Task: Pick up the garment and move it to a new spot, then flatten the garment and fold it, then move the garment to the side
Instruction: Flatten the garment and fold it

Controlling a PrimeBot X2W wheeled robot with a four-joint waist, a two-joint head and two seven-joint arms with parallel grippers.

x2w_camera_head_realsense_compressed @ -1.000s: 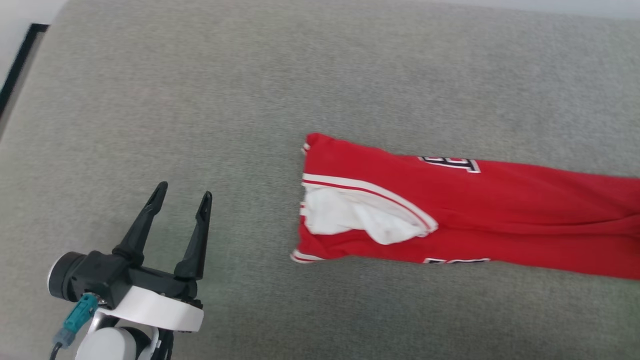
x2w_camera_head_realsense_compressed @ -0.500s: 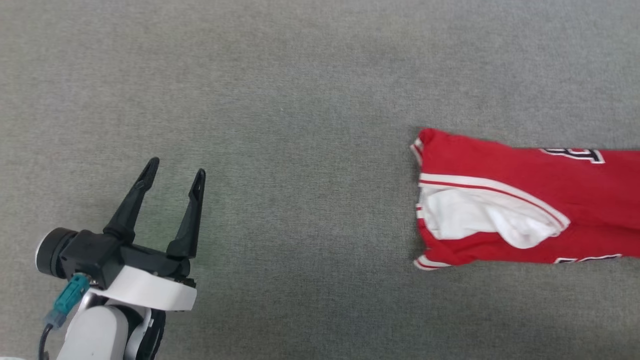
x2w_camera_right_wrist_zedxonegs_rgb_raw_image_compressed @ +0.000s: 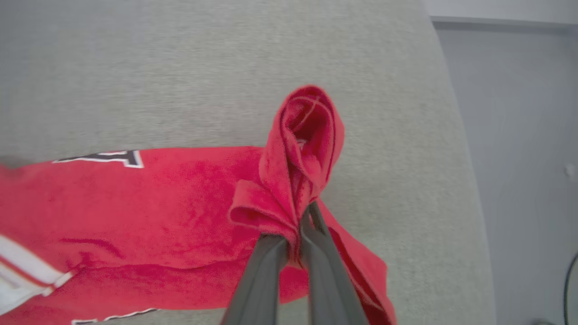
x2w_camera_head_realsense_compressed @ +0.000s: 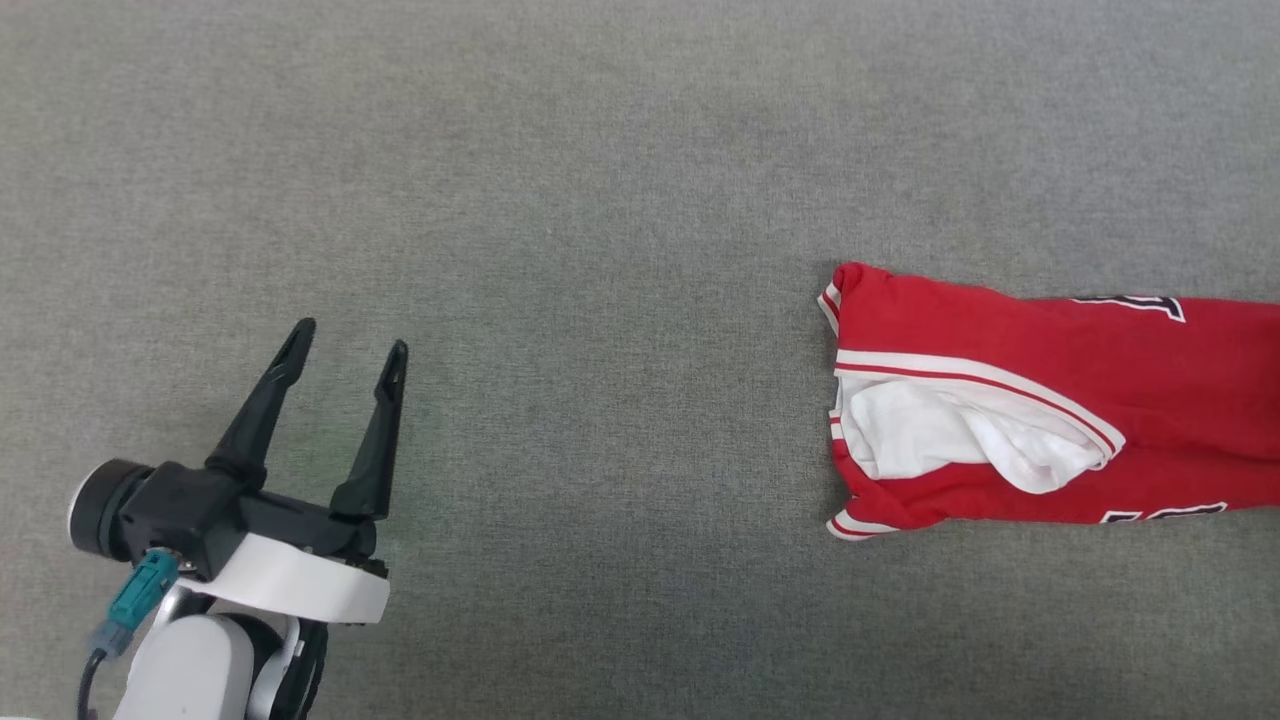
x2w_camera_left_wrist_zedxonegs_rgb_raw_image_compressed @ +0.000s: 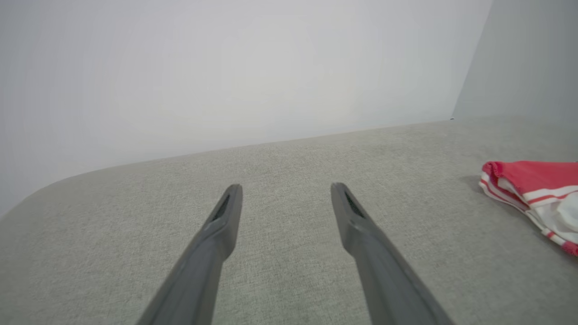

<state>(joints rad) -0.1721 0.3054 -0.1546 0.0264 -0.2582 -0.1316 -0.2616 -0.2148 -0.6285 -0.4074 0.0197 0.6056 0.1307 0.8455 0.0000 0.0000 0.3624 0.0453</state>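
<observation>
right wrist view: r end effector (x2w_camera_right_wrist_zedxonegs_rgb_raw_image_compressed: 300, 223) clamped on garment (x2w_camera_right_wrist_zedxonegs_rgb_raw_image_compressed: 158, 198) | l end effector (x2w_camera_head_realsense_compressed: 350, 336) wide apart, empty

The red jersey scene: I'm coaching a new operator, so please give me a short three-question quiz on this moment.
1. True or false: the left gripper touches the jersey.
2. The right gripper is: A) open, holding nothing; B) shut on a bunch of red fabric; C) shut on nothing.
3. Fill in: the fabric inside the jersey's trimmed opening is ____.
Key: 1 false; 2 B; 3 white.
</observation>
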